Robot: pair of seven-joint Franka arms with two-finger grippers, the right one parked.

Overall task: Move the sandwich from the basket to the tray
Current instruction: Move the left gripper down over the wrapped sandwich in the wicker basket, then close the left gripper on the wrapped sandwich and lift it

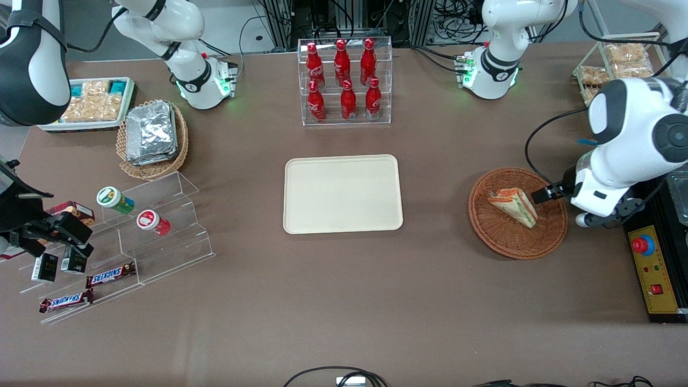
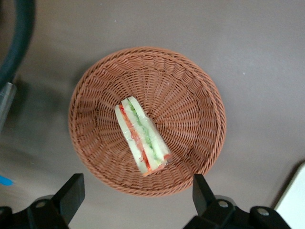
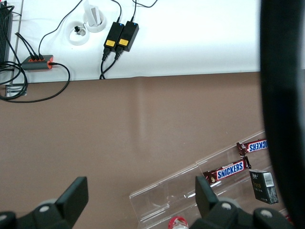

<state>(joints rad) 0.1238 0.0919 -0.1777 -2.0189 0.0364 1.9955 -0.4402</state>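
The sandwich (image 1: 514, 205), a pale bread wedge with orange-red and green layers, lies in the reddish-brown wicker basket (image 1: 505, 236) toward the working arm's end of the table. My left gripper (image 1: 553, 201) hovers above the basket's edge on the working arm's side, apart from the sandwich. In the left wrist view the sandwich (image 2: 142, 139) rests near the basket's (image 2: 181, 95) middle, and the gripper (image 2: 137, 183) is open, its black fingers (image 2: 74, 191) spread wide with nothing between them. The cream tray (image 1: 343, 193) sits bare at the table's middle, beside the basket; its corner (image 2: 293, 205) shows in the wrist view.
A clear rack of red bottles (image 1: 344, 80) stands farther from the front camera than the tray. A tan basket of foil packs (image 1: 153, 137) and acrylic steps with cups and Snickers bars (image 1: 140, 231) lie toward the parked arm's end. A control box with a red button (image 1: 653, 269) sits beside the basket.
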